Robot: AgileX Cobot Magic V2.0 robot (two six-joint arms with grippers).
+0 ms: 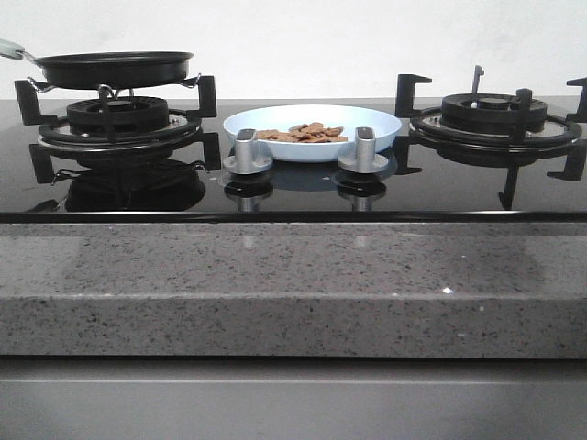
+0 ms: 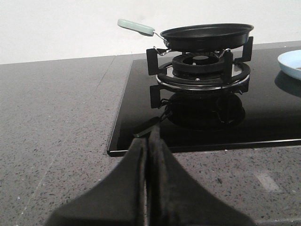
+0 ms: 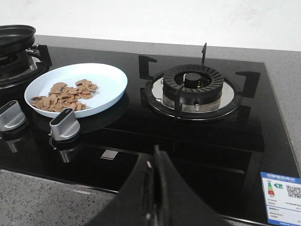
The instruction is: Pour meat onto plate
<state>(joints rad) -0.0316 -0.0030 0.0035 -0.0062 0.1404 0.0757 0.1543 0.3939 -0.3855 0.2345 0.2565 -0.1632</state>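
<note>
The pale blue plate [image 1: 312,128] sits on the black glass hob between the two burners, and the light-brown meat pieces [image 1: 304,134] lie heaped in it. The right wrist view shows the plate [image 3: 106,77] and the meat [image 3: 63,96] too. An edge of the plate [image 2: 291,63] shows in the left wrist view. My left gripper [image 2: 151,136] is shut and empty, low over the hob's near left corner. My right gripper [image 3: 157,155] is shut and empty, over the hob's front edge. Neither gripper shows in the front view.
A black frying pan [image 1: 115,69] with a pale green handle [image 2: 135,27] rests on the left burner [image 1: 117,119]. The right burner [image 1: 495,115] is bare. Two silver knobs [image 1: 248,151] [image 1: 364,149] stand in front of the plate. A grey speckled counter [image 1: 293,284] surrounds the hob.
</note>
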